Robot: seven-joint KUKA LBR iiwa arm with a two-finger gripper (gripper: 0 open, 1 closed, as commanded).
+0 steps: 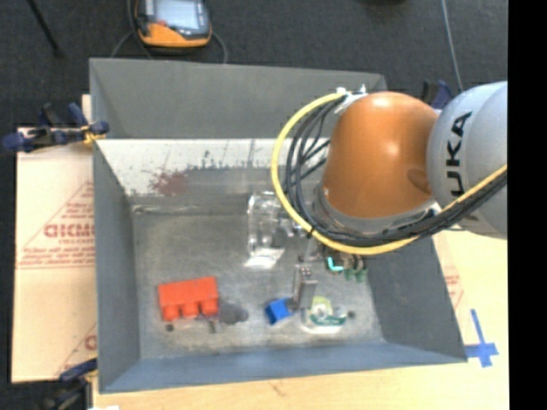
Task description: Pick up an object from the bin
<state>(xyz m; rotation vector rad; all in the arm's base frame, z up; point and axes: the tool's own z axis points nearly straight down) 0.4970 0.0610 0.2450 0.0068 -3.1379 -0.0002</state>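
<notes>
Blue chunk (275,312) by bin (115,254) lower wall, gripper (301,295) just beside it. We reckon approach step. Can't tell if gripper's open. Next: centre over chunk, then descend.

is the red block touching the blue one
Apart: the camera view shows a gap, with a grey thing in it, between red block and blue block.

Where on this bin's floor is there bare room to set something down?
The bin floor is bare at the left middle, between the red block in front and the clear plastic piece to the right. The front strip is crowded: red block, dark lump, blue piece, pincer, green-white disc.
</notes>
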